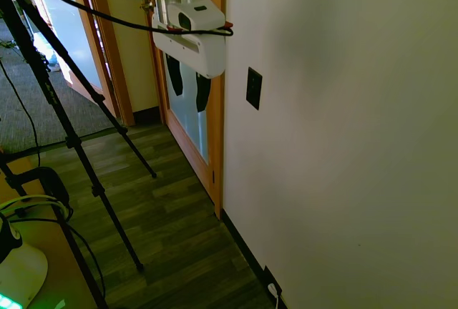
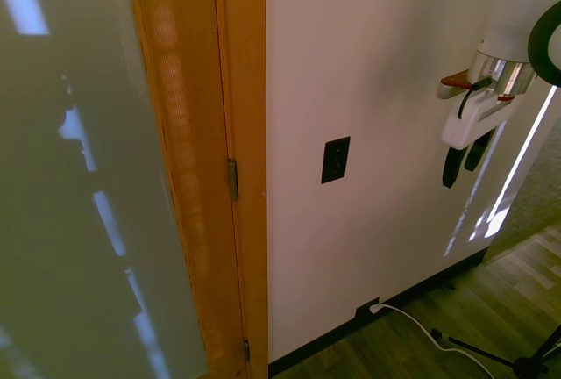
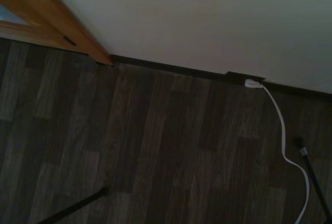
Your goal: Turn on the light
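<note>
**Honestly, plenty of ways this light-switch poke could miss**

So I'm standing here watching the arm, and the gripper [image 1: 188,89] hangs in the air pointing down at the floor, not at the wall. The switch [image 1: 253,88] is a small black upright plate on the white wall [image 1: 343,123], a bit past the wooden door frame [image 2: 237,168], at roughly the same height as the gripper but clearly apart from it.

What worries me: the target is tiny and the tool is about as big as the plate. If it comes in pointing down like this, I'd guess a finger slides off the plate or jams flat into the wall instead of tipping the toggle. Come in too far to one side and it clips the door frame. And there's a second black plate down at the baseboard, the outlet [image 2: 366,311] with a white plug and cord [image 3: 282,130] in it, which the wrist camera is staring at right now. Going for that one would be a total whiff.

As for the tool, the two dark fingers [image 2: 465,158] sit spread a little, with a gap between them. Nothing is held, nothing is touched.
</note>
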Controlling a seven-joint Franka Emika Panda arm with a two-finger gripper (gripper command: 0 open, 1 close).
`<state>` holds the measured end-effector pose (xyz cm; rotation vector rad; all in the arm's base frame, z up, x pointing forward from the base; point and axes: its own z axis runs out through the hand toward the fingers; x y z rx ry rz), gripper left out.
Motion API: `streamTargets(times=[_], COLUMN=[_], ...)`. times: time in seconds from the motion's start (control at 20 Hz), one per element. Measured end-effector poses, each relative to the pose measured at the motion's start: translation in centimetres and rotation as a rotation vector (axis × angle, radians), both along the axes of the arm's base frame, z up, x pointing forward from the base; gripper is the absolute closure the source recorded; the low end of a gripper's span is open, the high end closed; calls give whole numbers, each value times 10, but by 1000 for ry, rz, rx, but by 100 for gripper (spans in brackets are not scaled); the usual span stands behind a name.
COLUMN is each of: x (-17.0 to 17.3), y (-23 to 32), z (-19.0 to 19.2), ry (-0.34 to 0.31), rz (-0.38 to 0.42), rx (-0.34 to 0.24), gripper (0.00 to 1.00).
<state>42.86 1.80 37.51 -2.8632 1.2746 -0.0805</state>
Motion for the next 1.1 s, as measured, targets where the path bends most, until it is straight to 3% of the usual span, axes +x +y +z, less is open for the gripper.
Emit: streamTargets(times=[0.15,0.45,0.85,1.1], x=[3,44,132,155], y=[2,47,59,58], z=[0,-18,-68,-92], ry=[-15,-148,-226,-293], rz=[5,33,-46,-91], rx=[1,-10,-19,-4], gripper=[0,0,0,0])
